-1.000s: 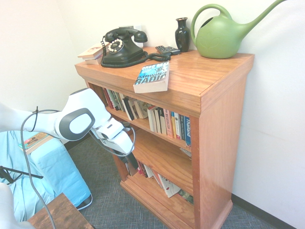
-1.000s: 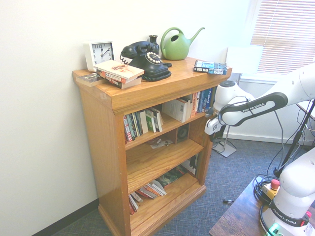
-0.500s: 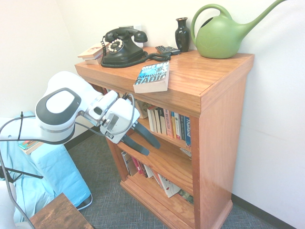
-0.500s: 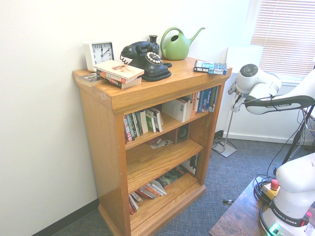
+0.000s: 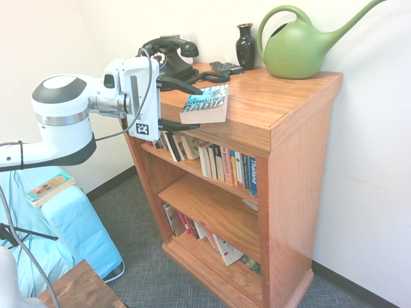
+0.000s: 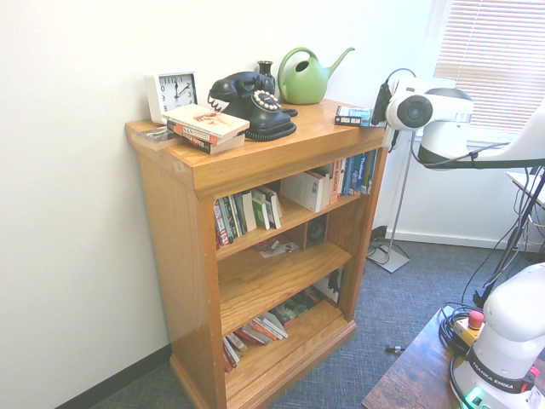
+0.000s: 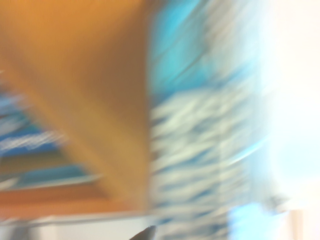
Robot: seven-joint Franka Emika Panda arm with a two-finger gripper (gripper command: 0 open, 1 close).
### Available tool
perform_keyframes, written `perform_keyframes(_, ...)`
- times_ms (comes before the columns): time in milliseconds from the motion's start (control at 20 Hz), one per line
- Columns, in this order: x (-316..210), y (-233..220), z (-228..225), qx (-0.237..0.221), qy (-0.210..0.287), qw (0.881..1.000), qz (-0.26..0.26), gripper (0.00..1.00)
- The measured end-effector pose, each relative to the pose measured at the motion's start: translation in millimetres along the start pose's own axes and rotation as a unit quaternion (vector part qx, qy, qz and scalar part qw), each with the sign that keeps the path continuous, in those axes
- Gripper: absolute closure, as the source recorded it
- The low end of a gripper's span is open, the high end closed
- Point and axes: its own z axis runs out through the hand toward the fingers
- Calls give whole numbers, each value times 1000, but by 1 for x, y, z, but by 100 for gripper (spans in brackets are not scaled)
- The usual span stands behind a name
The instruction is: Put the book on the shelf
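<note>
We see the book (image 5: 205, 103) lying flat on the shelf (image 5: 270, 109) top board, at its front edge. The gripper (image 5: 191, 106) points level, fingers spread wide: one finger (image 5: 178, 85) at the book's 10 o'clock, the other below at its 7 o'clock. Contact unclear. Wrist view blurred.

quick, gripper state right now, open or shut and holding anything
Gripper: open, holding nothing. One finger is above and one below the near end of the book, which lies flat on top of the shelf.
</note>
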Motion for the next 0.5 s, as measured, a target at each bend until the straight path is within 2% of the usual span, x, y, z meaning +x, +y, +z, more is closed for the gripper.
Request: perform_keyframes(500, -24, -25, 37, 1, -4, 999, -33, 0)
